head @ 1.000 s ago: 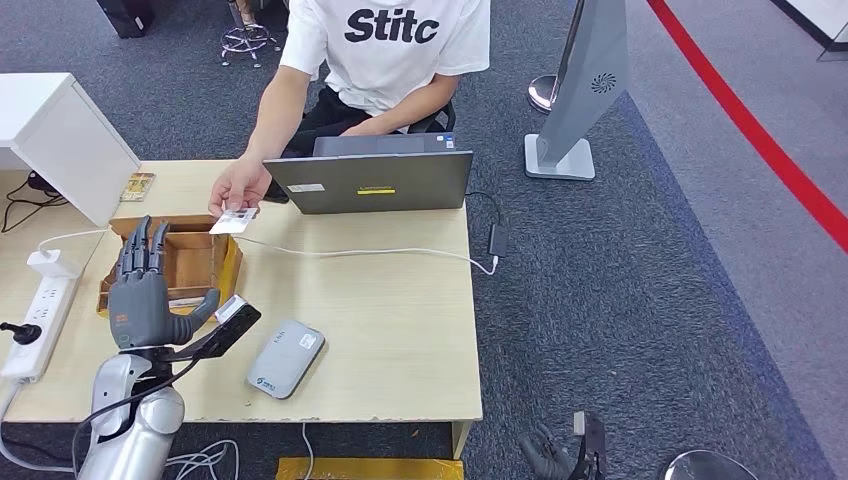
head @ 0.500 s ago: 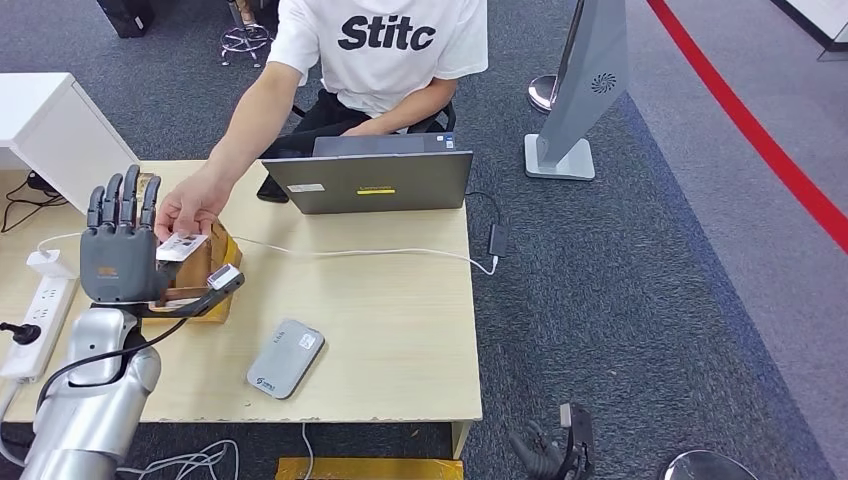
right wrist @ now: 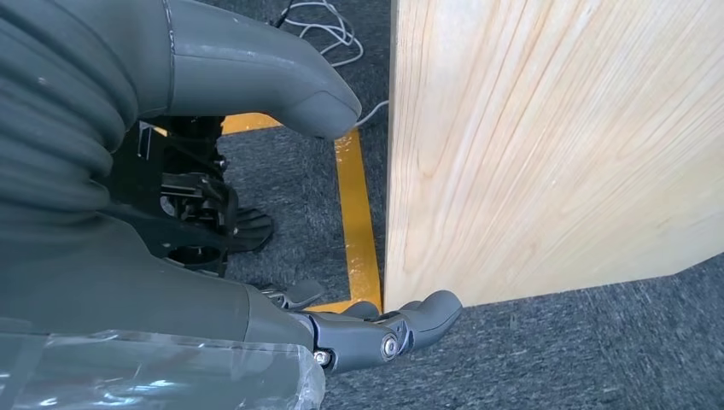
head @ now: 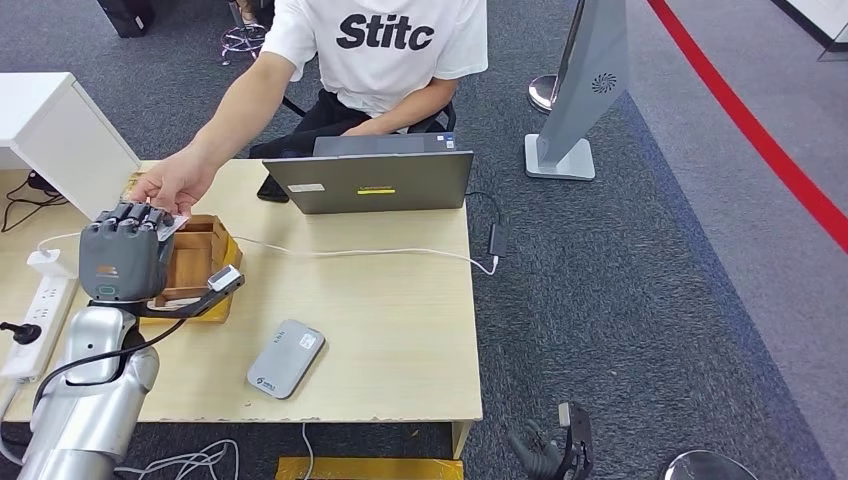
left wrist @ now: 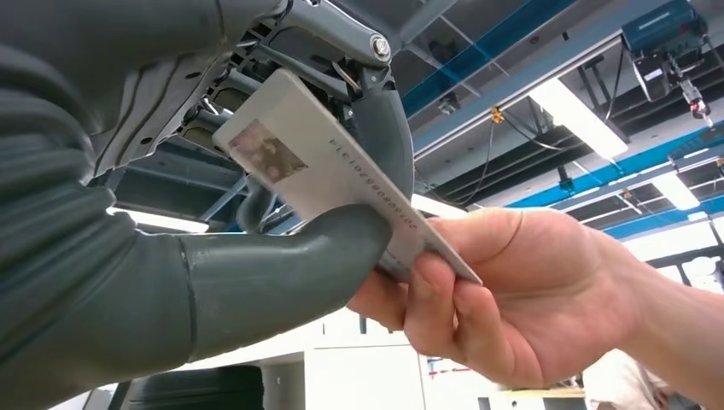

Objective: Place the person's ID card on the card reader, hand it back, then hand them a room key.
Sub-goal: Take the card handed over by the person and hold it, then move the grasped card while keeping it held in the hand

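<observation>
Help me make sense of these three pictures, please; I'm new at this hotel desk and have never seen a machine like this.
It is a walking robot with two silver arms ending in grey hands. The wide picture looks down from its head; the others come from cameras at its wrists. At the wooden desk a seated person's hand passes an ID card to the robot's left hand, whose thumb and fingers close on the card while the person grips the other end. On the desk lie a grey card reader, a wooden box, a laptop and a power strip. The right hand hangs empty beside the desk.
</observation>
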`<move>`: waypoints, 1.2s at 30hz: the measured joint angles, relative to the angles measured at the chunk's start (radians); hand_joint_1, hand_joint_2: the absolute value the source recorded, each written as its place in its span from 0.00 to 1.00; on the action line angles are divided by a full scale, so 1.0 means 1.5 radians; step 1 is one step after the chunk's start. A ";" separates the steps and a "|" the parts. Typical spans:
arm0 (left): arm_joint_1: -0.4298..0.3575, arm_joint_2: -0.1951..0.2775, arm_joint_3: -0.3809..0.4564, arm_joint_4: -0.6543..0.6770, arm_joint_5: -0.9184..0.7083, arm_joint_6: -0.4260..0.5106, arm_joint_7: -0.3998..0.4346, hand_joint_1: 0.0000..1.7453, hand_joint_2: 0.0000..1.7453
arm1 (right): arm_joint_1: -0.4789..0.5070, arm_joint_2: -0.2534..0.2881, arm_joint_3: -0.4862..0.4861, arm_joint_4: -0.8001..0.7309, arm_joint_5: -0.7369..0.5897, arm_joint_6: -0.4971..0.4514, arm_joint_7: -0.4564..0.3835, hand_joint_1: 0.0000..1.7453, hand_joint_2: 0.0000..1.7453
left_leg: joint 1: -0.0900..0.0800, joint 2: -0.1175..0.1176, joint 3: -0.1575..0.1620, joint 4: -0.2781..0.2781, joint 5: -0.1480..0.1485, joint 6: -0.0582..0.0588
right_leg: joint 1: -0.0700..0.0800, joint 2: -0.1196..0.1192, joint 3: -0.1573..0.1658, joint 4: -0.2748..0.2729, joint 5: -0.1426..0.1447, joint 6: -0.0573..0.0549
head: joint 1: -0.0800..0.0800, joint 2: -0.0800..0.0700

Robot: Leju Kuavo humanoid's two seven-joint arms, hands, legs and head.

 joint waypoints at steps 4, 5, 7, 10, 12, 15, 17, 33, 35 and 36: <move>0.000 0.000 0.000 -0.002 0.000 0.000 -0.005 1.00 1.00 | 0.000 0.000 0.000 0.000 0.000 -0.004 0.000 0.00 1.00 | 0.000 0.000 0.000 0.000 0.000 0.000 | 0.000 0.000 0.000 0.000 0.000 0.000 | 0.000 0.000; 0.000 0.000 0.000 -0.002 0.001 0.000 -0.005 1.00 1.00 | 0.000 0.000 0.000 0.000 0.000 -0.004 0.000 0.00 1.00 | 0.000 0.000 0.000 0.000 0.000 0.000 | 0.000 0.000 0.000 0.000 0.000 0.000 | 0.000 0.000; 0.001 -0.001 0.000 -0.002 0.008 0.000 -0.011 1.00 1.00 | 0.000 0.000 0.000 0.000 -0.002 -0.005 -0.001 0.00 1.00 | 0.000 0.000 0.000 0.000 0.000 0.000 | 0.000 0.000 0.000 0.000 0.000 0.000 | 0.000 0.000; 0.010 -0.006 0.000 -0.002 0.033 -0.001 -0.035 1.00 1.00 | 0.000 0.000 0.000 0.000 -0.007 -0.005 -0.005 0.00 1.00 | 0.000 0.000 0.000 0.000 0.000 0.000 | 0.000 0.000 0.000 0.000 0.000 0.000 | 0.000 0.000; 0.026 -0.016 -0.004 -0.002 0.048 -0.007 -0.055 1.00 1.00 | 0.001 0.000 0.000 0.000 -0.012 -0.004 -0.008 0.00 1.00 | 0.000 0.000 0.000 0.000 0.000 0.000 | 0.000 0.000 0.000 0.000 0.000 0.000 | 0.000 0.000; 0.066 -0.036 -0.021 -0.002 0.049 -0.017 -0.069 1.00 1.00 | 0.002 0.000 0.000 0.000 -0.019 -0.002 -0.013 0.00 1.00 | 0.000 0.000 0.000 0.000 0.000 0.000 | 0.000 0.000 0.000 0.000 0.000 0.000 | 0.000 0.000; 0.093 -0.049 -0.038 -0.002 0.037 -0.022 -0.068 1.00 1.00 | 0.002 0.000 0.000 0.000 -0.022 -0.001 -0.014 0.00 1.00 | 0.000 0.000 0.000 0.000 0.000 0.000 | 0.000 0.000 0.000 -0.001 0.000 0.000 | 0.000 0.000; 0.139 -0.104 -0.105 0.143 0.007 -0.007 -0.031 1.00 1.00 | 0.004 0.000 0.006 0.000 -0.025 -0.002 -0.013 0.00 1.00 | 0.000 0.000 0.000 0.000 0.000 0.000 | 0.000 0.000 0.000 0.000 0.000 0.000 | 0.000 0.000; 0.137 -0.106 -0.105 0.149 0.007 -0.007 -0.030 1.00 1.00 | 0.004 0.000 0.008 0.000 -0.025 -0.002 -0.013 0.00 1.00 | 0.000 0.000 0.000 0.000 0.000 0.000 | 0.000 0.000 0.000 0.000 0.000 0.000 | 0.000 0.000; 0.136 -0.106 -0.105 0.152 0.007 -0.007 -0.030 1.00 1.00 | 0.004 0.000 0.008 0.000 -0.025 -0.002 -0.013 0.00 1.00 | 0.000 0.000 0.000 0.000 0.000 0.000 | 0.000 0.000 0.000 0.000 0.000 0.000 | 0.000 0.000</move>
